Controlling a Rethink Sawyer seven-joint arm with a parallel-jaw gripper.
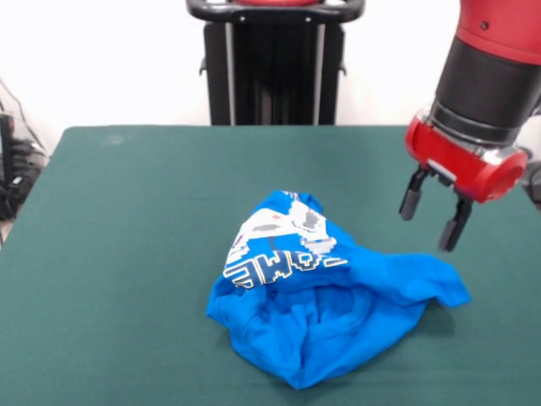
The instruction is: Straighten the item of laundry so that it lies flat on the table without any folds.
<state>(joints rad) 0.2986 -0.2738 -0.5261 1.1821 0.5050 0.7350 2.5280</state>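
The item of laundry (325, 296) is a bright blue T-shirt lying crumpled in a heap near the middle of the dark green table (127, 254). Its white print with lettering is bunched on top at the left, and one flap reaches out to the right. My gripper (433, 222) hangs above the table at the right, just above and beyond that right flap, not touching the cloth. Its two black fingers (411, 201) stand apart, open, with nothing between them.
Green tabletop stretches around the shirt on all sides. A black stand (272, 63) rises behind the table's far edge. Some cables and clutter (17, 173) sit past the table's left edge.
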